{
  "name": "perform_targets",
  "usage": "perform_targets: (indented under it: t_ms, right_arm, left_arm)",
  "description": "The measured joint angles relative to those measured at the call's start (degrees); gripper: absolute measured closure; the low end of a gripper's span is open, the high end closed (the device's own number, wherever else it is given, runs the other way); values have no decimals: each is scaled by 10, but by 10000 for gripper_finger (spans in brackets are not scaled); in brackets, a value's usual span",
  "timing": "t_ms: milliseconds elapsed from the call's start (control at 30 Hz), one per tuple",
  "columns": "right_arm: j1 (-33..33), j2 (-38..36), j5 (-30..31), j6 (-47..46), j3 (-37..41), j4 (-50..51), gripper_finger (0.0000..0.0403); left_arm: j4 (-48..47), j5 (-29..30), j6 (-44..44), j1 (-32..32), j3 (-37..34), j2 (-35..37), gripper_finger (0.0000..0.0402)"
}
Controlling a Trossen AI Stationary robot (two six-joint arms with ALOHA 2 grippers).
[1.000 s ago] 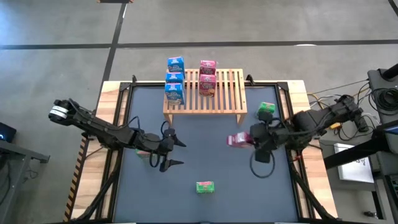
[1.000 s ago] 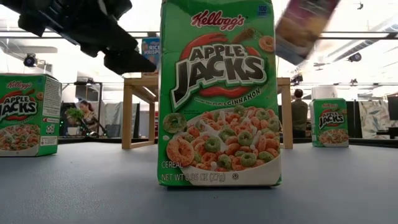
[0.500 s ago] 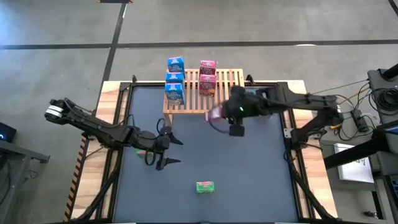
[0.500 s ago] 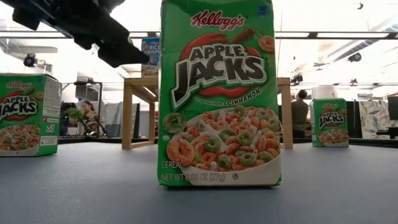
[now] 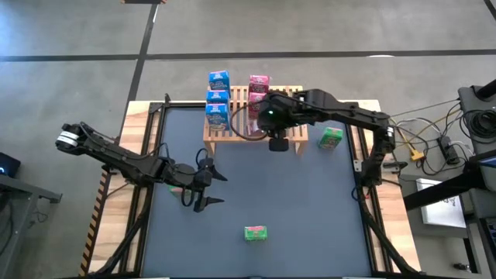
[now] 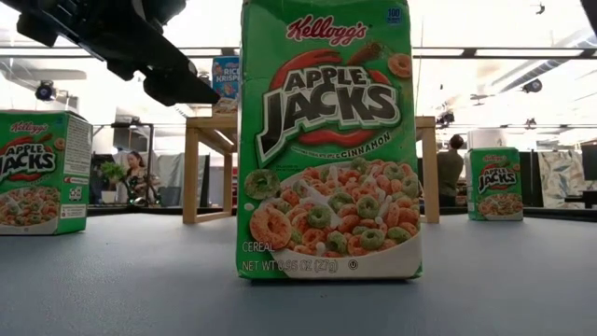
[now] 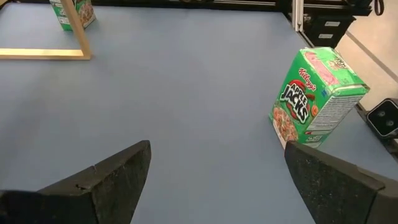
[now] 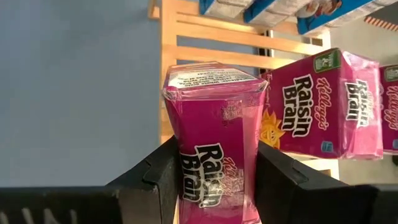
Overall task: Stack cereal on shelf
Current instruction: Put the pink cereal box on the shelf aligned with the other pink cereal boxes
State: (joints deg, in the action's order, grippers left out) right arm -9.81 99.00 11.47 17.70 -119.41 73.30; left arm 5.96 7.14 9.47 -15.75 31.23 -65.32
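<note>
My right gripper (image 5: 265, 116) hangs over the front of the light-wood shelf (image 5: 288, 105), shut on a pink cereal box (image 8: 214, 124). Two more pink boxes (image 8: 317, 106) stand on the slats behind it, and three blue boxes (image 5: 218, 98) stand in a row on the shelf's left end. Green boxes stand on their bases on the table: one near the front edge (image 5: 256, 232), one to the right of the shelf (image 5: 331, 138). My left gripper (image 5: 208, 188) hovers open over the table's left half, with the front green box (image 7: 314, 99) ahead of it. My right gripper pinches the pink box by its two narrow sides (image 8: 186, 168), one finger (image 8: 155, 180) on each. The fingers slant down from the table's right and near side. The box is lifted clear above the slats, its printed front toward the wrist camera.
A third green box (image 6: 37, 173) stands at the table's left, below my left arm. The shelf's right half (image 5: 293, 116) shows bare slats. In the low view the front green box (image 6: 326, 140) blocks most of the sight. People stand in the room beyond the table.
My right gripper has swung from the table's right side toward the far edge and left, rising and rolling, carrying the pink box from above the table to above the shelf's front. My left gripper has kept open.
</note>
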Motion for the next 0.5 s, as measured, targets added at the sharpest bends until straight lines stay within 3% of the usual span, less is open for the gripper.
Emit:
perform_targets:
  t_ms: [233,500]
  right_arm:
    - [-14,34,-2,3,-52,44,252]
    - [-15,35,-17,5,-59,40,230]
  left_arm:
    - [-3,0,0,0,0,0,48]
    - [-4,0,0,0,0,0,48]
